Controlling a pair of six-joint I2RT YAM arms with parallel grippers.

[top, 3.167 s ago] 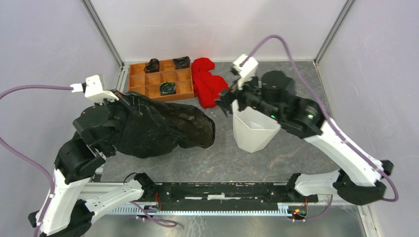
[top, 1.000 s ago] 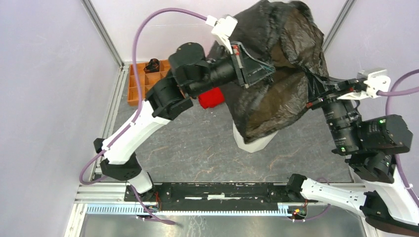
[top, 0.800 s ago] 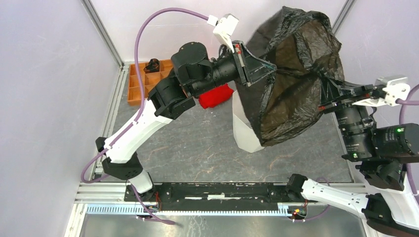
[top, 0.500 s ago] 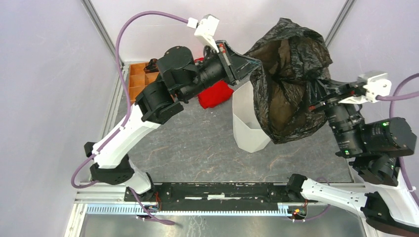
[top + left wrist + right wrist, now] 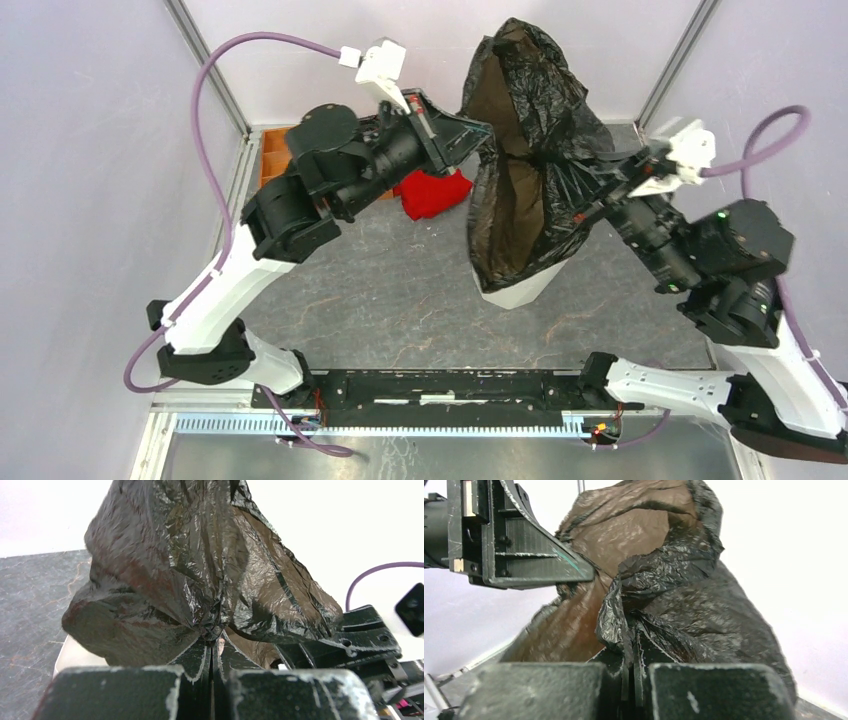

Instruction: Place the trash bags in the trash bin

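**Top view, with both wrist views.** Low in the centre of the frame, the trash bin (image 5: 515,292) showed only its lower white wall. The trash bag (image 5: 525,150) was now draped over its mouth, whereas half a second earlier the film had hung spread open over the right part of the rim and beyond. We judged the bag aligned for lowering but not yet inside. The left pincer (image 5: 212,641) and right pincer (image 5: 630,632) were each clamped on a gather of film, holding it stretched toward the upper edge. Beyond, on the grey marbled tabletop (image 5: 400,290), lay a red cloth heap (image 5: 430,195) and a wooden tray (image 5: 272,148), enclosed by pale walls (image 5: 90,150).
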